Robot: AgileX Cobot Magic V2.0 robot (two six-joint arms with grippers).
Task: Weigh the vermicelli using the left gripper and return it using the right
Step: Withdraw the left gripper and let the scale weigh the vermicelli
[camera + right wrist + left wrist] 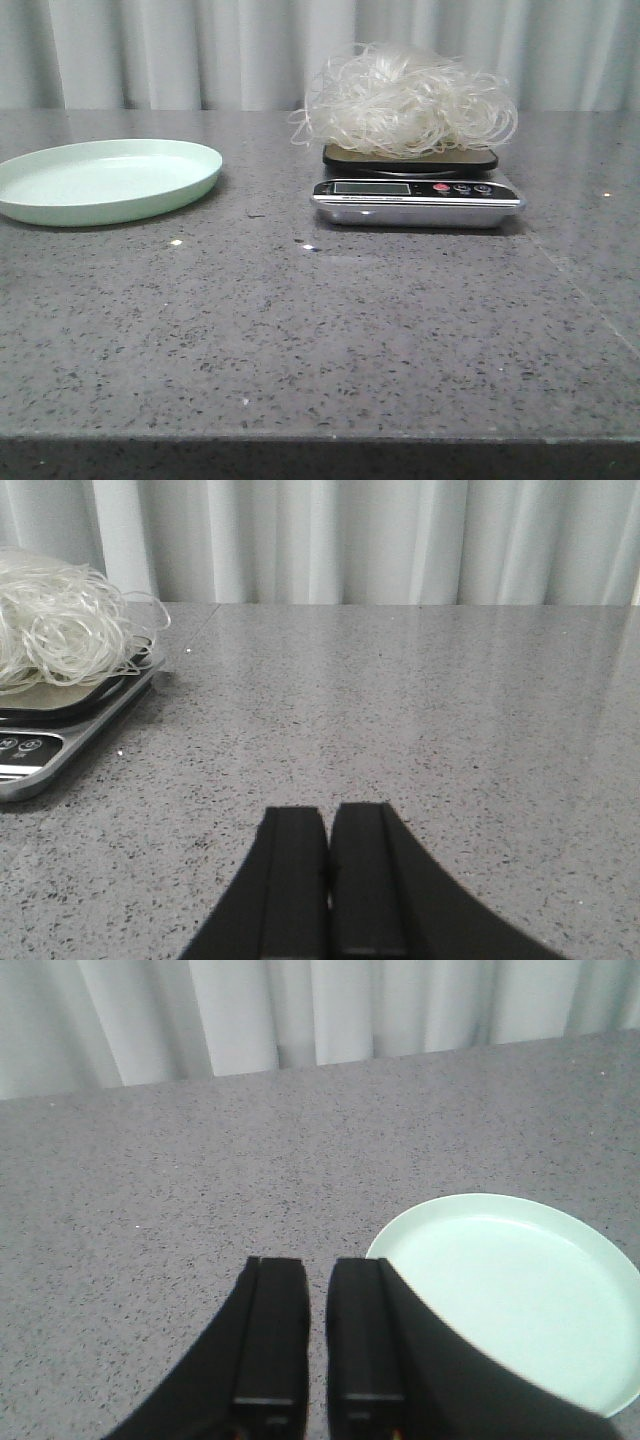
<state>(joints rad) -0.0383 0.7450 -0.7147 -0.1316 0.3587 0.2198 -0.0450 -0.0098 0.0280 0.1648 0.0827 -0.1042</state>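
Note:
The vermicelli, a fluffy white tangle of thin strands, lies on the black platform of a silver kitchen scale at the middle right of the table. It also shows in the right wrist view, on the scale, well away from my right gripper, which is shut and empty with its fingers touching. My left gripper is empty, its fingers nearly together with only a narrow slit between them, low over the table beside the pale green plate. Neither gripper shows in the front view.
The pale green plate sits empty at the far left of the grey speckled table. A white curtain hangs behind the table's far edge. A few tiny white bits lie in front of the plate and scale.

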